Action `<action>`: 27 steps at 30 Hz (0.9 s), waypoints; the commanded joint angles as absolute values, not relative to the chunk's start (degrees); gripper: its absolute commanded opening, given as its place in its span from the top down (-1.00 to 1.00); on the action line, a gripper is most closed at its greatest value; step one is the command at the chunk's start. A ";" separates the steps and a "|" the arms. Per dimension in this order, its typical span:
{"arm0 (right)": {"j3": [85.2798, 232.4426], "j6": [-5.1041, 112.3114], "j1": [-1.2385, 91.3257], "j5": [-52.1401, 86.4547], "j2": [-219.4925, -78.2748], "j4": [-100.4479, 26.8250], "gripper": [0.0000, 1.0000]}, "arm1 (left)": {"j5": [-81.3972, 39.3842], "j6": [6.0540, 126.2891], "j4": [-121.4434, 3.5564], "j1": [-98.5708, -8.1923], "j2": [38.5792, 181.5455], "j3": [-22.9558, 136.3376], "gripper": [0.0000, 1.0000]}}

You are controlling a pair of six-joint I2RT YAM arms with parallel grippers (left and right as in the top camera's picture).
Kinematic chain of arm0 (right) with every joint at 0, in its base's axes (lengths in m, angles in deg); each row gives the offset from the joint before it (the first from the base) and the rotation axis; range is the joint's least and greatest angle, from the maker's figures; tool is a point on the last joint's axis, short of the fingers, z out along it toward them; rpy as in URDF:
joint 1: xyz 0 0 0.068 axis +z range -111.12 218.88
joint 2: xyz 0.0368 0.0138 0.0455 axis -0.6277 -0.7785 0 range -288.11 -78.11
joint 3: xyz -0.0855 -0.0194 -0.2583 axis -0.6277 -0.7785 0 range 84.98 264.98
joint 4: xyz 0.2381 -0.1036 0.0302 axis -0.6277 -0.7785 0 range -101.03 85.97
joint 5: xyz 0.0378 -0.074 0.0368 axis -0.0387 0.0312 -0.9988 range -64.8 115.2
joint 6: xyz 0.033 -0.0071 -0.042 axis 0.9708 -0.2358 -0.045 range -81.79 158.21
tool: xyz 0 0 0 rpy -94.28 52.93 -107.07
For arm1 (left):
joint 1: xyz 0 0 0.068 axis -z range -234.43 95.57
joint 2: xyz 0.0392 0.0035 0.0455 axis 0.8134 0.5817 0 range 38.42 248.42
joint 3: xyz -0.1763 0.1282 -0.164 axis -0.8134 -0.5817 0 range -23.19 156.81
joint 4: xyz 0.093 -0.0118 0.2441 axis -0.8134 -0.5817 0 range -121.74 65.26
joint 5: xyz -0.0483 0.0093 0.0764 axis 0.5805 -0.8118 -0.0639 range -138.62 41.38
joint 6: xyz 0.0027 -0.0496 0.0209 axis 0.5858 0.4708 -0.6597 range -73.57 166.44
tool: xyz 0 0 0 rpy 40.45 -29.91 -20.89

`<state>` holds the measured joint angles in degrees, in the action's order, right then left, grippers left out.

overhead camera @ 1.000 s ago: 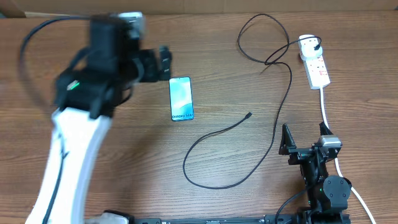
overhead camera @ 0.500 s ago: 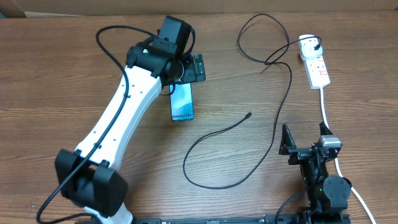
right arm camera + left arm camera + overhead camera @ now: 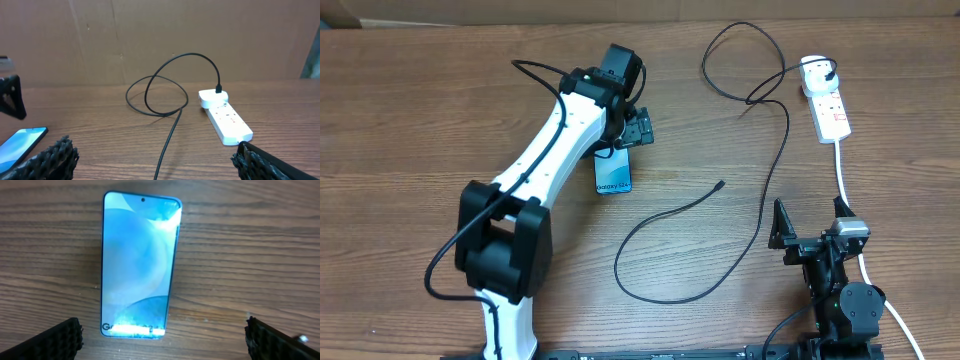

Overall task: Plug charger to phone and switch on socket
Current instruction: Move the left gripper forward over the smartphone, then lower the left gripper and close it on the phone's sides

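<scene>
The phone (image 3: 137, 265) lies flat, screen up, on the table (image 3: 440, 120), left of centre. The left end effector (image 3: 167, 345) hovers above it, jaws spread wide and empty. The right end effector (image 3: 155, 162) sits near right, also wide open and empty. The charger (image 3: 775, 150) is plugged into the socket (image 3: 828, 105) far right, and its tip (image 3: 720, 185) lies loose to the right of the phone.

The left claw (image 3: 638, 128) hung above the far end of the phone (image 3: 613, 176), which lay flat on the counter (image 3: 420, 100). The charger (image 3: 678, 208) lay looped to the right, its connector tip apart from the phone and its plug seated in the socket (image 3: 830, 108).
</scene>
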<state>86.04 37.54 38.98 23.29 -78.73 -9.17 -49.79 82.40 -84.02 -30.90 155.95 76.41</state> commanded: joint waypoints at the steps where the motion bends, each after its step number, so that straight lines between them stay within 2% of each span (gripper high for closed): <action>1: 85.45 37.30 39.24 23.83 -78.27 -8.85 -0.99 | -50.64 83.25 -84.57 -31.03 158.57 77.41 -1.00; 16: 85.45 37.30 39.24 23.83 -78.27 -8.85 -1.00 | -53.03 77.64 -83.70 -31.56 163.25 77.30 -1.00; 22: 85.45 37.30 39.24 23.83 -78.27 -8.85 -1.00 | -47.26 72.59 -82.19 -34.29 164.02 77.02 -1.00; 27: 85.45 37.30 39.24 23.81 -78.27 -8.87 -1.00 | -47.15 72.48 -81.23 -35.56 164.02 76.45 -1.00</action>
<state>86.04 37.56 38.98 23.29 -78.73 -9.15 -48.63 74.51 -81.77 -34.79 162.99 76.41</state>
